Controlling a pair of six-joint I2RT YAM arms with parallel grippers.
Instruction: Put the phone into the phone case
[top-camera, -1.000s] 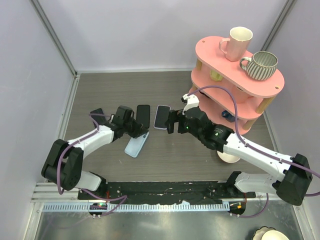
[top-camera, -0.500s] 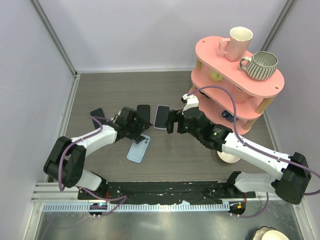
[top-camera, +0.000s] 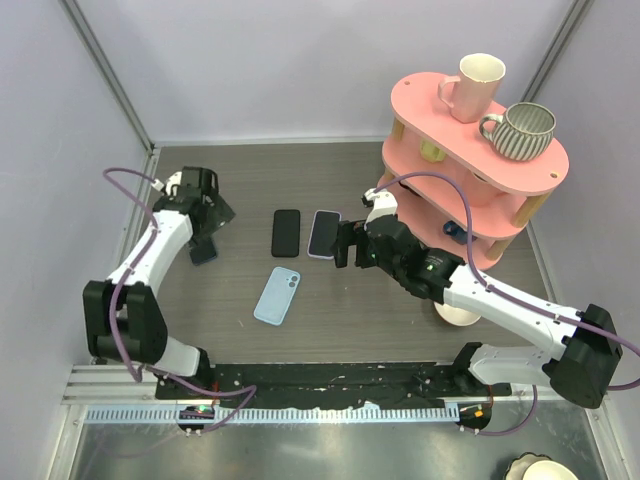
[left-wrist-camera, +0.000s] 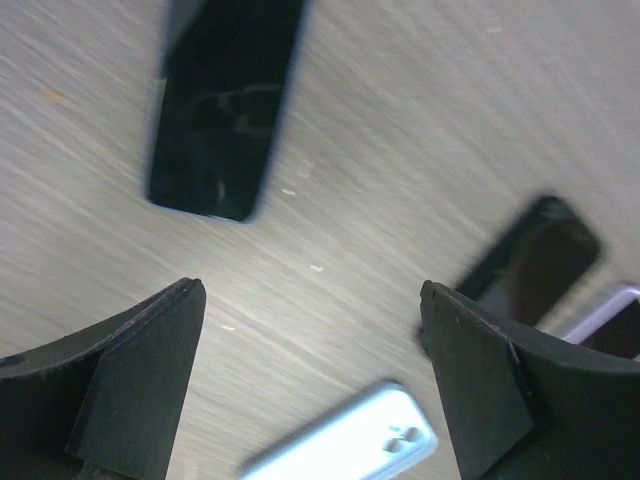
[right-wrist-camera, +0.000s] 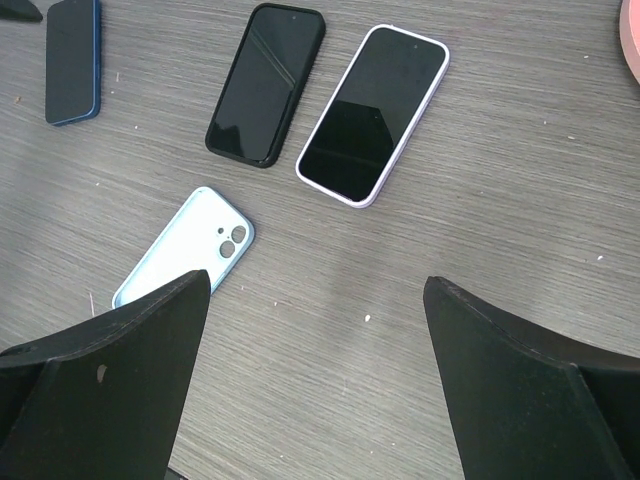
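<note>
Top view: my left hand is at the far left of the table, spread wide with nothing in it. It sits right over a dark blue phone that lies flat, long axis roughly near-to-far. The black slab and lavender-rimmed phone lie side by side mid table, parallel. The light blue piece is nearer my bases, back up and tilted. I can't tell for sure which slabs are bare phones and which are empty cases. My guess is dark blue is the phone and light blue is the case. My right hand is just right of the lavender one, open and empty

Left wrist, blurry: left hand has fingers far apart and bare table between them. The dark blue phone is ahead and to the upper left, outside the gap. Its long axis runs about up-down in the frame, so my fingers would close across its width. Black slab is off right, light blue piece at the bottom edge

Right wrist: right hand is wide open, holding nothing. Ahead of it are the black slab and lavender-rimmed phone, both slanted. The light blue piece is by my left finger, and the dark blue phone is far off in the top left corner. So the left hand is nearer the phone and the right is nearer the case
</note>
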